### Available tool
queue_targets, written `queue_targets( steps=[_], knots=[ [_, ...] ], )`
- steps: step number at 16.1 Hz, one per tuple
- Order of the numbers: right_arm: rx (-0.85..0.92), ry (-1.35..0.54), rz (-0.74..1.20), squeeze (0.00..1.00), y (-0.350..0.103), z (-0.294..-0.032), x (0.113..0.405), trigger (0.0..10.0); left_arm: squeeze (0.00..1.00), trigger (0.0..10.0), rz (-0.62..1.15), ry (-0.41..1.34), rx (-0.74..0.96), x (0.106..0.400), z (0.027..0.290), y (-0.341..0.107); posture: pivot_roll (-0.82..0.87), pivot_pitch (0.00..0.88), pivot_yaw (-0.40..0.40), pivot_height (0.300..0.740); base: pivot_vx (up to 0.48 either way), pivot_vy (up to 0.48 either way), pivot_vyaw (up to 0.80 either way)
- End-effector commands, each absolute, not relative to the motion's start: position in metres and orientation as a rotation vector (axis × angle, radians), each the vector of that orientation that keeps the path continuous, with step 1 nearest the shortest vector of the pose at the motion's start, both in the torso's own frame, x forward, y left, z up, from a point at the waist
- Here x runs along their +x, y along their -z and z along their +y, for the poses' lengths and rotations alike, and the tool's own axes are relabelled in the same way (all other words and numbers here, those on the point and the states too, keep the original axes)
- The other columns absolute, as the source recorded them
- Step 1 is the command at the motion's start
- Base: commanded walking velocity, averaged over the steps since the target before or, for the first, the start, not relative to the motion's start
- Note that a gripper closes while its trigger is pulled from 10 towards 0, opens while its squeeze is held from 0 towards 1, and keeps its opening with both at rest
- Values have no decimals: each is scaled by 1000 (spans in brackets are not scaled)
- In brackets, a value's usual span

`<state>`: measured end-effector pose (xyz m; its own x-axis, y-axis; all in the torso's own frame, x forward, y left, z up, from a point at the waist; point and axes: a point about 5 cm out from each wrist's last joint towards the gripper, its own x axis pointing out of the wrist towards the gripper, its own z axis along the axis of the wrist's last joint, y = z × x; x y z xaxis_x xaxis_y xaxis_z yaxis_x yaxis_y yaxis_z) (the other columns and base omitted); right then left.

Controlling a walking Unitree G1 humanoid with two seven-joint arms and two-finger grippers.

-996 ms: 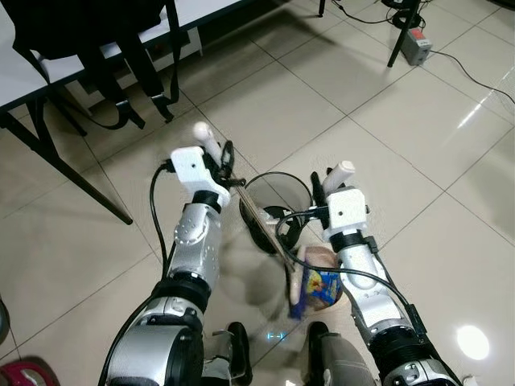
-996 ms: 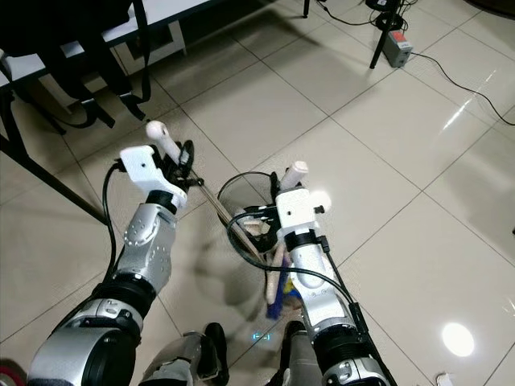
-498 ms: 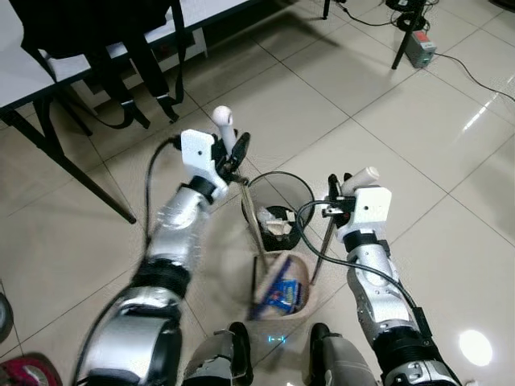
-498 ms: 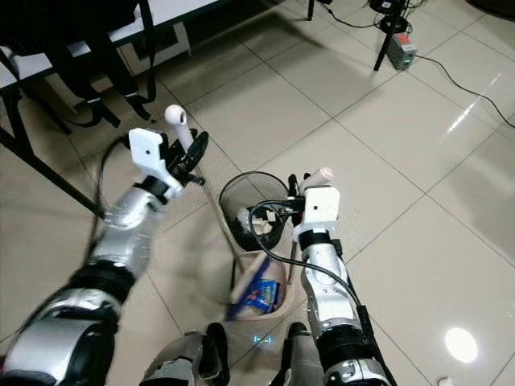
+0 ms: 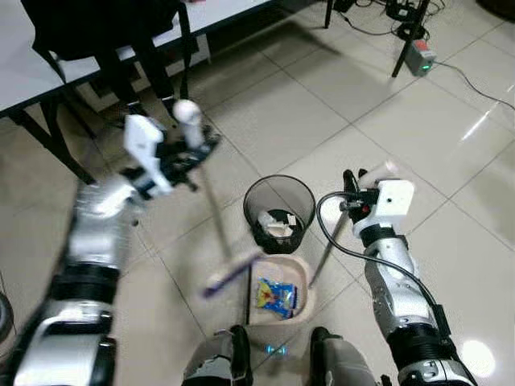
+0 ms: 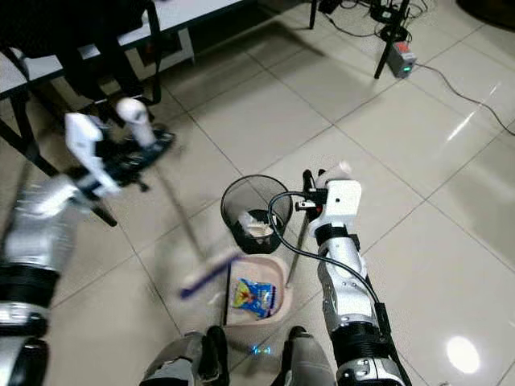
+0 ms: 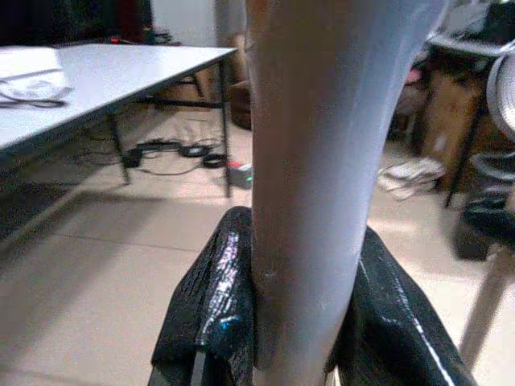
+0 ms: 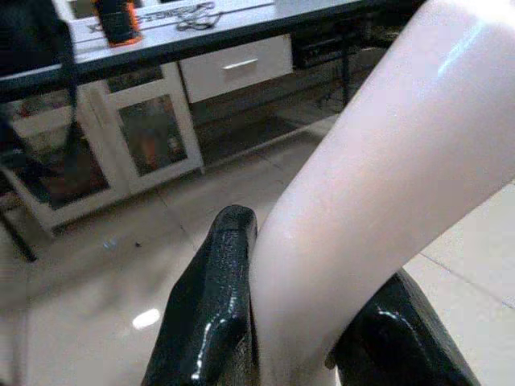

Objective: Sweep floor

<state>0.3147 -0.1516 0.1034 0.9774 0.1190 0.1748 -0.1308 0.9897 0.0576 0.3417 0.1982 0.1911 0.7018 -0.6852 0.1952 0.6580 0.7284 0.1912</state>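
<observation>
My left gripper [image 5: 191,154] is shut on a pale broom handle [image 7: 306,145], held up over the tiles to the left. The blurred purple broom head [image 5: 231,273] hangs low beside the dustpan's left rim. A beige dustpan [image 5: 299,283] lies on the floor before my feet with a blue snack packet [image 5: 277,296] in it. My right gripper [image 5: 351,203] is shut on the dustpan's upright pinkish handle [image 8: 378,177]. Just beyond the dustpan stands a black mesh bin [image 5: 279,211] holding crumpled paper.
A white table with black legs [image 5: 50,141] and a hanging black bag [image 5: 96,24] stand at the back left. A power strip [image 5: 421,58], cables and a stand leg lie at the back right. Open tiles spread to the right.
My left arm has swung out to the left, drawing the broom head out of the dustpan to its left side. The dustpan has settled flatter on the floor, and the right gripper has shifted slightly right.
</observation>
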Motion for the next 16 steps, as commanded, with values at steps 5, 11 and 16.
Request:
queue_targets(
  steps=[5,11,16],
  knots=[
    [192,-225,-240,0,-144,-140,325,10000,0,10000,-158,272,326,344,277,-190,2,105,72,740,0,0,0],
    [387,-212,-419,0,-217,-139,343,10000,0,10000,-155,139,257,337,256,-156,6,97,61,740,0,0,0],
    [350,-151,-687,0,-277,-161,342,10000,0,10000,-169,158,160,331,218,-139,2,90,65,740,0,0,0]
  ],
)
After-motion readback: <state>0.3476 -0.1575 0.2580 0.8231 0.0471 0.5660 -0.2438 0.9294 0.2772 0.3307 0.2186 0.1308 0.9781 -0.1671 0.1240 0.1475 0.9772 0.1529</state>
